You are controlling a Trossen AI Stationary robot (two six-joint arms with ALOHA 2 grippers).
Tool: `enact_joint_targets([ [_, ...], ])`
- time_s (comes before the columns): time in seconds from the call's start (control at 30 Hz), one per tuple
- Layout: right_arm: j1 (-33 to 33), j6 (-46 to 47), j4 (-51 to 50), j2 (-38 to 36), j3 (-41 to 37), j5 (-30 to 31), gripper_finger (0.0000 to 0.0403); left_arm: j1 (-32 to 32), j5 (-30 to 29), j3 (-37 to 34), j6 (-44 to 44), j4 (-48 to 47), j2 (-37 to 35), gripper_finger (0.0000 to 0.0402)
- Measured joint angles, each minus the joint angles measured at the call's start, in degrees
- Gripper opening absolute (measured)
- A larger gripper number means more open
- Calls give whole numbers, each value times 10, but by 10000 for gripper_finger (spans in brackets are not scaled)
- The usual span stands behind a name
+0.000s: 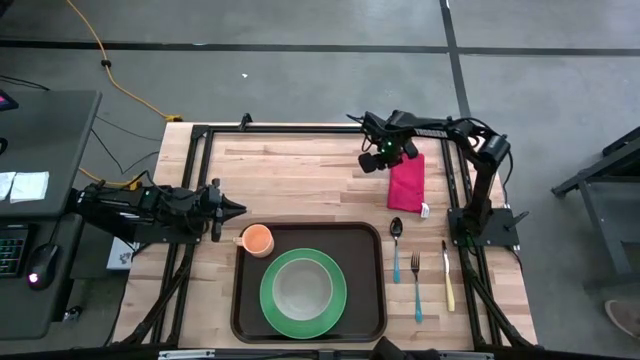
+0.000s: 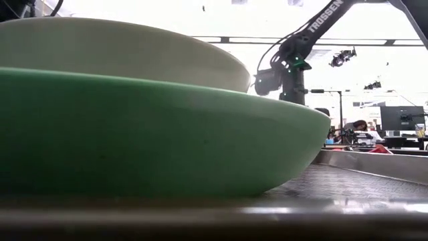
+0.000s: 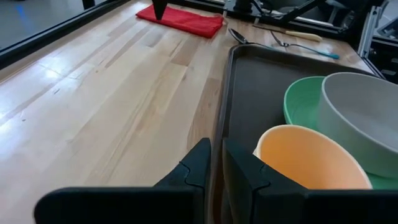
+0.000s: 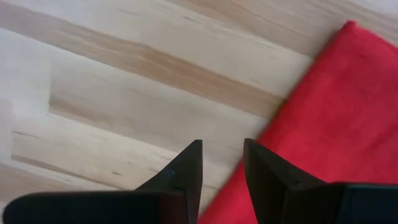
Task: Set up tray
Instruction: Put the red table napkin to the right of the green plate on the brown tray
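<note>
While I check the high view, the large dark brown rectangular plastic tray (image 1: 370, 240) lies at the near edge, long axis across the table, and my left gripper (image 1: 236, 209) hovers just off its left far corner, nearer than the right gripper (image 1: 374, 160) over the red cloth napkin (image 1: 407, 182). The left wrist view shows narrow, empty jaws beside the orange cup (image 3: 308, 163); the right wrist view shows a slight gap, holding nothing.

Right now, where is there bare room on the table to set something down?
Bare: the wide wood between the red cloth napkin and the dark brown plastic tray. Crowded: the tray, under green plate and orange cup, and the cutlery strip beside it.
</note>
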Motion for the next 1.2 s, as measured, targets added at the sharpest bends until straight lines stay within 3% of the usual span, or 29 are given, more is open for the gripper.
enact_joint_targets([
  [0.2, 0, 0, -41, 0, 20, 27, 94, 0, -8, 0, 0, 0, 0, 74],
  [0.53, 2, 24, -47, 0, -16, 24, 94, 0, -10, 0, 0, 0, 0, 74],
  [1.2, 2, 47, 24, -4, -79, -1, 94, 0, -19, 0, 0, 0, 0, 74],
])
